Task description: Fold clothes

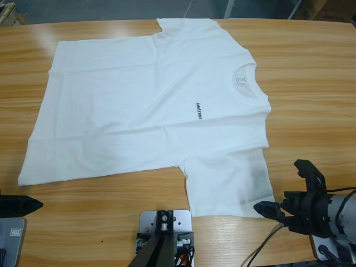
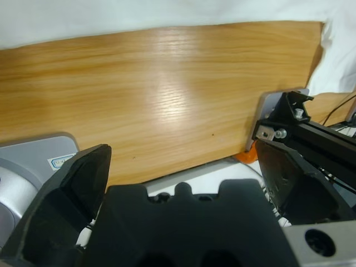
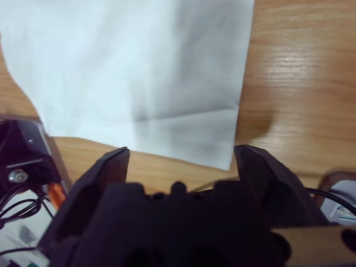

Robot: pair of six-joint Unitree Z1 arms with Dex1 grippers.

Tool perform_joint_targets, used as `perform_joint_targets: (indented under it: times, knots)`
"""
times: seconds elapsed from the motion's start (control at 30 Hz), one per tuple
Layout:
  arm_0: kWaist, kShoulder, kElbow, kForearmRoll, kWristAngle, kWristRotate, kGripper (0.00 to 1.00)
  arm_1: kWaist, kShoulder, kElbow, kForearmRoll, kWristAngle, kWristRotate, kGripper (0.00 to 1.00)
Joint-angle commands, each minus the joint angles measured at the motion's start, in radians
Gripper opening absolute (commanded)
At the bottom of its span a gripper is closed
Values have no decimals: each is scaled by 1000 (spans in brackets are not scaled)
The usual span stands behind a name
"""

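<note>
The clothes are one white T-shirt (image 1: 150, 111) spread flat, chest up, with its neck toward the right and its hem toward the left. Small dark lettering (image 1: 198, 110) marks the chest. One sleeve points to the far edge; the near sleeve (image 1: 228, 183) lies toward the front. My right gripper (image 1: 283, 189) stands open at that sleeve's corner; the right wrist view looks down on the sleeve (image 3: 139, 67) past the right gripper (image 3: 183, 153). My left gripper (image 1: 22, 206) is held raised at the front left, open (image 2: 181, 150), short of the shirt's hem (image 2: 111, 16).
The wooden table (image 1: 311, 83) shows bare wood right of the shirt's neck and along the front edge. A black cable (image 1: 267, 239) trails below the right gripper. The far sleeve reaches the table's back edge.
</note>
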Motion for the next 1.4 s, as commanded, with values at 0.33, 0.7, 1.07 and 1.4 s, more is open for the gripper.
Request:
perform_joint_targets:
  times: [0.33,0.7,1.07,1.4]
  knots:
    - [-12,53,-6,11,7,-10,991,10,157,55,-117,-6,27,690]
    - [-12,55,0,5,9,-12,991,11,149,47,-153,-34,11,522]
    - [-12,50,6,-1,9,-13,991,10,140,27,-82,-44,3,0]
    - [-12,49,-21,-23,18,-12,1000,10,80,-106,159,-35,-57,0]
